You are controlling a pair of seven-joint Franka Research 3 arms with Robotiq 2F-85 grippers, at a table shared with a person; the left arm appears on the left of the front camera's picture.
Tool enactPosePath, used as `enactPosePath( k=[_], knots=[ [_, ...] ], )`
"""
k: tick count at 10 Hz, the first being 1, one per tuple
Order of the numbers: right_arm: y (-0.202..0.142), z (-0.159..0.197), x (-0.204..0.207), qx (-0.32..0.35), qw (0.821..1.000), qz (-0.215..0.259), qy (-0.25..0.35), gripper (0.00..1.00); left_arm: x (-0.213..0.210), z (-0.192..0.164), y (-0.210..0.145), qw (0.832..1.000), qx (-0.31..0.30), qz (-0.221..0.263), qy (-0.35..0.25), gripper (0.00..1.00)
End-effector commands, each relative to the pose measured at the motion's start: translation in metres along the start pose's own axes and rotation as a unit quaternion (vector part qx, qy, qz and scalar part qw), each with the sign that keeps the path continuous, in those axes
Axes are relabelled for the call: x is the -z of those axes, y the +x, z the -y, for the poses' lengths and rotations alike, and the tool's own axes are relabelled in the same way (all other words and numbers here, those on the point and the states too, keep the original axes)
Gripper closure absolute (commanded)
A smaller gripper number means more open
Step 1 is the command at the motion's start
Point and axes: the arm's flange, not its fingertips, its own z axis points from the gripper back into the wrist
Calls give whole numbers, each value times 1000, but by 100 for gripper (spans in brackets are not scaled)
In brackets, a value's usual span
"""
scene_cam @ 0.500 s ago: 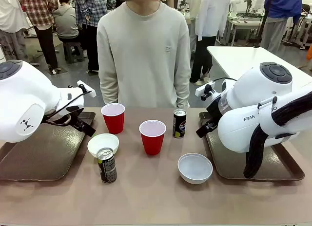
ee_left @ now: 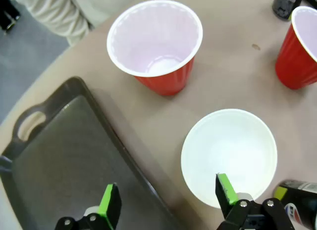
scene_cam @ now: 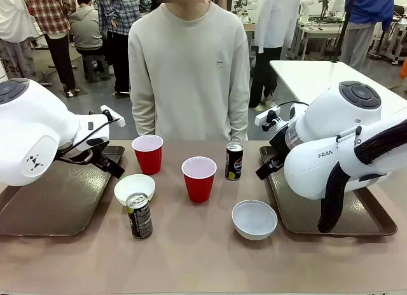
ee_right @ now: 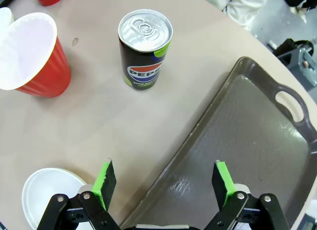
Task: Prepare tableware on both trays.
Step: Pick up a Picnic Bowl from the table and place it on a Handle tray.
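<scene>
Two red cups (scene_cam: 147,154) (scene_cam: 199,178), two white bowls (scene_cam: 134,188) (scene_cam: 254,219) and two dark cans (scene_cam: 234,161) (scene_cam: 139,215) stand on the table between the brown trays (scene_cam: 44,209) (scene_cam: 362,215). My left gripper (ee_left: 167,188) hangs open over the left tray's (ee_left: 64,155) inner rim, with a bowl (ee_left: 229,155) by its right finger and a cup (ee_left: 154,41) beyond. My right gripper (ee_right: 163,174) is open above the right tray's (ee_right: 247,150) inner rim, with a can (ee_right: 145,49) ahead, a cup (ee_right: 29,56) and a bowl (ee_right: 52,195) to its left. Neither holds anything.
A person in a light sweater (scene_cam: 189,72) stands at the far edge of the table, hands out of sight. Both trays are bare. The tan tabletop (scene_cam: 203,257) toward the front edge is free. A white table (scene_cam: 311,79) stands behind on the right.
</scene>
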Motion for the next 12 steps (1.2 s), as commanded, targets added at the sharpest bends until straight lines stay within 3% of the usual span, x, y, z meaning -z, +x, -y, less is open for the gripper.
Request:
enactPosePath(
  k=[1,10,12],
  knots=[
    [0,0,0,0,1000,0,0,0,0,0,0,1000,0,0,0,0],
    [0,0,0,0,1000,0,0,0,0,0,0,1000,0,0,0,0],
    [-5,-29,-72,-36,998,-45,-18,0,-85,-2,-25,999,16,14,-27,0]
  ],
)
